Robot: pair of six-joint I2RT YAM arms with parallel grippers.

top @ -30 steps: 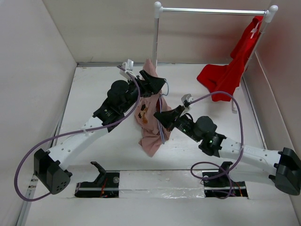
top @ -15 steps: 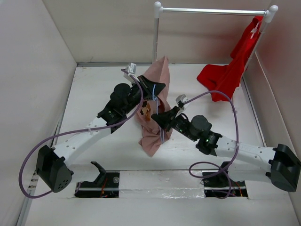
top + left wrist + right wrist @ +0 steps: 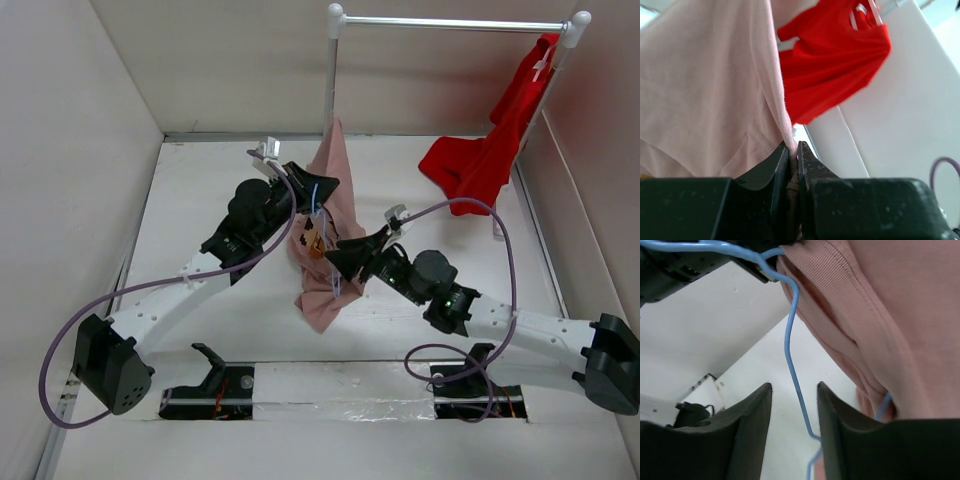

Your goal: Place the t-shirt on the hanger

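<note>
The dusty-pink t-shirt [image 3: 318, 292] is held up between the two arms, its lower end resting on the table and its top corner pulled up to a point [image 3: 334, 150]. My left gripper [image 3: 322, 188] is shut on a ribbed edge of that cloth [image 3: 705, 90], which is pinched between its jaws [image 3: 793, 150]. The hanger [image 3: 792, 355] shows as a thin pale-blue wire running down from the left gripper's tip beside the shirt [image 3: 890, 315]. My right gripper [image 3: 335, 257] is open, and the wire passes loose between its fingers [image 3: 795, 390]. The hanger's hook is hidden.
A bright red garment [image 3: 480, 160] hangs from the white-posted rack [image 3: 450, 22] at the back right and drapes onto the table; it fills the background of the left wrist view [image 3: 830, 65]. White walls close in the left, back and right sides.
My left gripper has shut on the shirt's edge, so the cloth now rises to a point. My right gripper has opened and no longer grips the hanger.
</note>
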